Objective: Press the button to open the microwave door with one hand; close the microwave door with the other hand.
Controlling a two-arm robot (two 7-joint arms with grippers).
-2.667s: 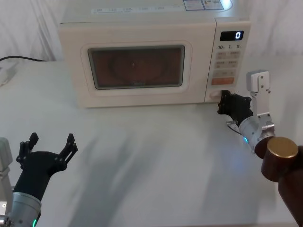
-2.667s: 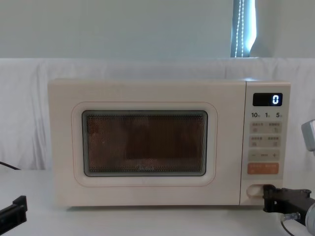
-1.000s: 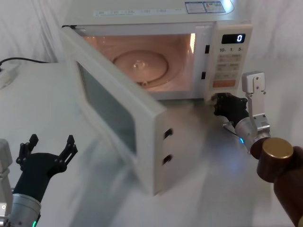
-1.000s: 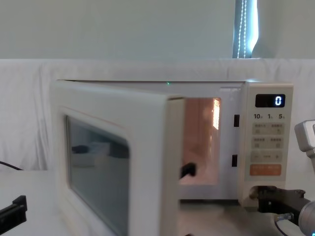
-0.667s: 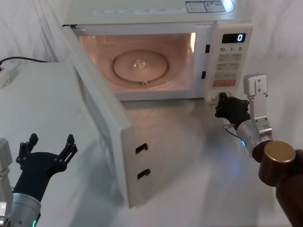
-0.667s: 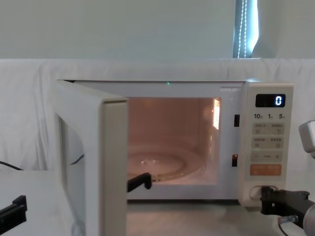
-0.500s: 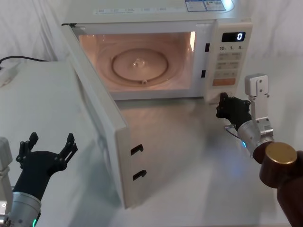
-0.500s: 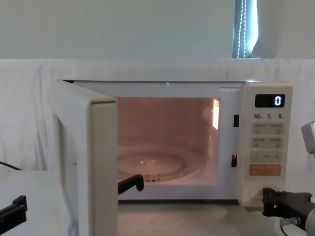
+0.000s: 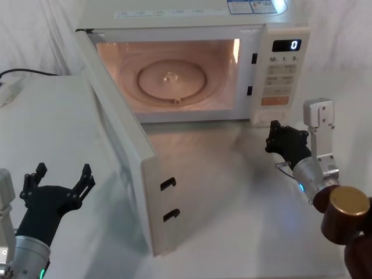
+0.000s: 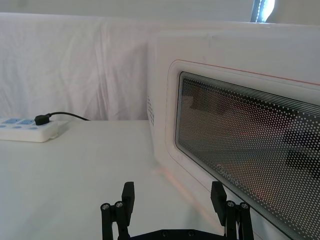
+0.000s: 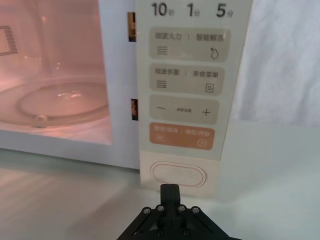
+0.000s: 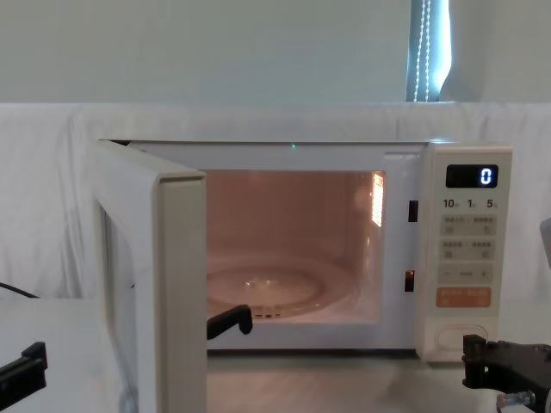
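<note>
Microwave door hangs wide open off the microwave; my right gripper, fingers pressed together, sits just clear of the button. Left gripper spread, near the door.

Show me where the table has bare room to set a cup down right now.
Free: the table between the swung-open microwave door and the right gripper; also the stretch left of the door, ahead of the left gripper, up to the power strip. Crowded: right below the button, where the right gripper sits close to the microwave.
</note>
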